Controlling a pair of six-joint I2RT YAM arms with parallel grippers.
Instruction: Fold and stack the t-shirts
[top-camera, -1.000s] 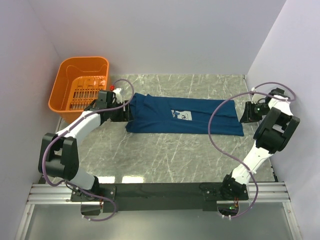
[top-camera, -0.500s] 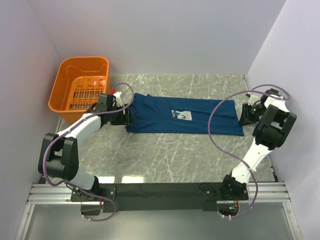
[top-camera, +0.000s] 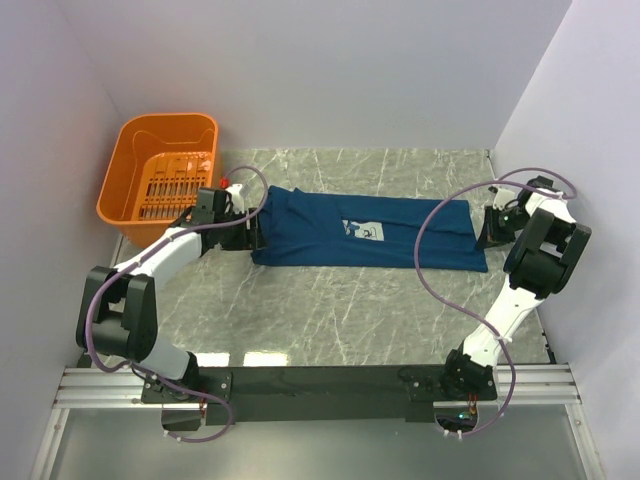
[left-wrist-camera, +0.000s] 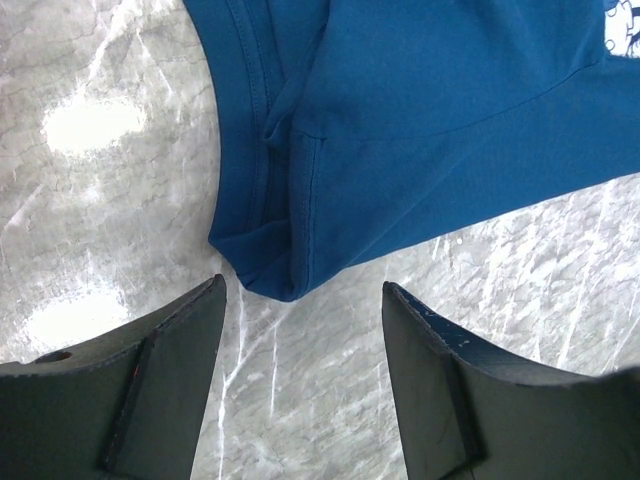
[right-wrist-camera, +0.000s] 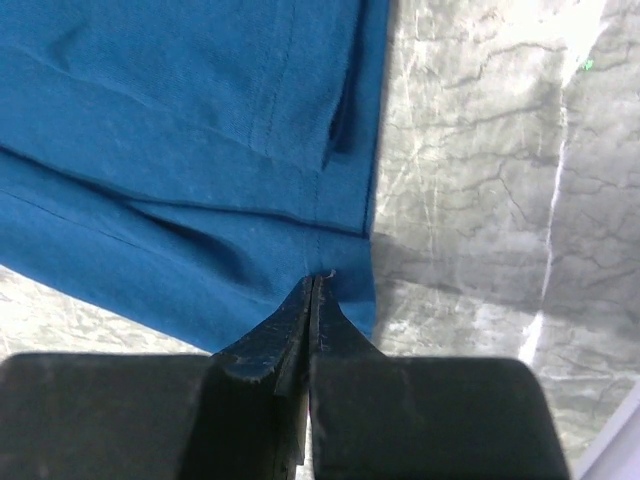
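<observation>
One dark blue t-shirt (top-camera: 330, 235) lies on the marble table as a long band folded lengthwise, its small white print (top-camera: 363, 229) facing up. My left gripper (top-camera: 255, 232) is open at the shirt's left end. In the left wrist view its jaws (left-wrist-camera: 300, 285) stand wide apart just short of the collar-end corner (left-wrist-camera: 275, 270). My right gripper (top-camera: 492, 228) is at the shirt's right end. In the right wrist view its jaws (right-wrist-camera: 314, 278) are pressed together on the hem of the shirt (right-wrist-camera: 180, 150), and creases run toward the tips.
An orange slatted basket (top-camera: 160, 175) stands at the back left, just behind my left arm. White walls close in the table at the back and on both sides. Purple cables loop from both arms over the table.
My right wrist has shifted slightly at the shirt's right edge. My left gripper has come down a little at the shirt's left end. The shirt itself lies the same.
</observation>
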